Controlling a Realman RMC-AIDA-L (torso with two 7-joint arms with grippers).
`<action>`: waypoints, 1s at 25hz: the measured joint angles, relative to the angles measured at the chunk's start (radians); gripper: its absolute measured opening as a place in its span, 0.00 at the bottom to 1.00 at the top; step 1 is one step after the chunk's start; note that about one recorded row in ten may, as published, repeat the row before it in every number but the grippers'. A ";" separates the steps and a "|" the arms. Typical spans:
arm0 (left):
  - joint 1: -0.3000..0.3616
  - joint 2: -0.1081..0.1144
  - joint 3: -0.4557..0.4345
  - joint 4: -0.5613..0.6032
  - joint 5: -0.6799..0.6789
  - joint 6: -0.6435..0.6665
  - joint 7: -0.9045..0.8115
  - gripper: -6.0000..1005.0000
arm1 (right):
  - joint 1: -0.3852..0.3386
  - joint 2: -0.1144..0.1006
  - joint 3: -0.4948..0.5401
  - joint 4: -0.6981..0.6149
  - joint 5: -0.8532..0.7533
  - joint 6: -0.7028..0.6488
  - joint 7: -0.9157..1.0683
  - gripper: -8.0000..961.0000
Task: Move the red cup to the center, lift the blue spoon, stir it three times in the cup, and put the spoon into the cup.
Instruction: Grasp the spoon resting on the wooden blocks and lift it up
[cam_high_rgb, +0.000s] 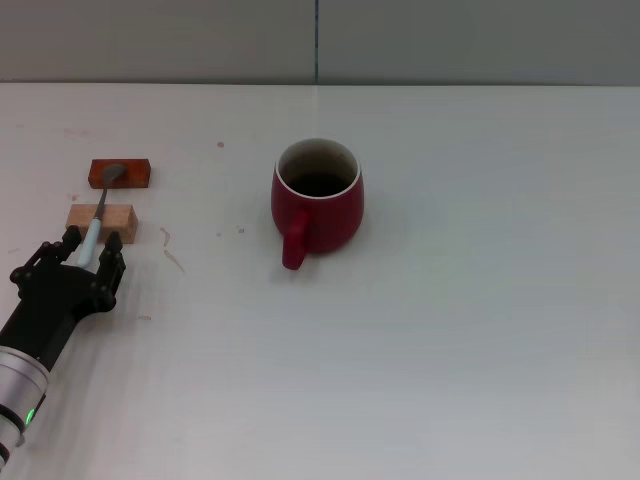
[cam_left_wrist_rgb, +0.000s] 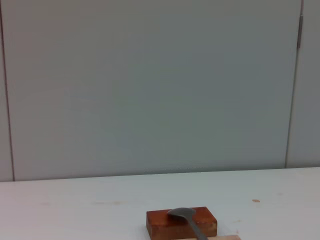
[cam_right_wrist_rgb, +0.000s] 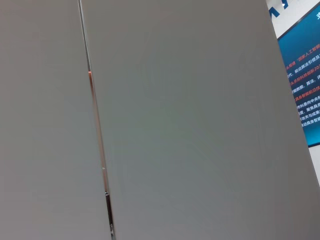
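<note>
The red cup (cam_high_rgb: 318, 198) stands upright near the middle of the table, with its handle toward me. The blue spoon (cam_high_rgb: 96, 225) lies at the far left. Its grey bowl rests on an orange-red block (cam_high_rgb: 135, 174) and its pale handle crosses a pale wooden block (cam_high_rgb: 118, 218). My left gripper (cam_high_rgb: 92, 250) is at the handle's near end, with one finger on each side of it and a gap to both. The left wrist view shows the spoon's bowl (cam_left_wrist_rgb: 182, 214) on the orange-red block (cam_left_wrist_rgb: 160, 225). My right gripper is out of view.
The white table (cam_high_rgb: 450, 330) runs to a grey wall at the back. The right wrist view shows only grey wall panels (cam_right_wrist_rgb: 190, 120) and part of a blue poster (cam_right_wrist_rgb: 305, 85).
</note>
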 joint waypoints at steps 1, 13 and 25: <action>0.000 0.000 0.000 0.000 0.000 0.001 0.000 0.48 | 0.000 0.000 0.000 0.000 0.000 0.000 0.000 0.84; -0.006 0.000 -0.004 0.001 0.000 0.002 0.000 0.43 | 0.002 0.000 0.000 0.000 0.000 0.001 0.000 0.84; -0.008 0.002 0.000 0.005 0.000 -0.003 0.000 0.36 | 0.001 0.000 -0.002 0.000 0.000 0.001 0.000 0.84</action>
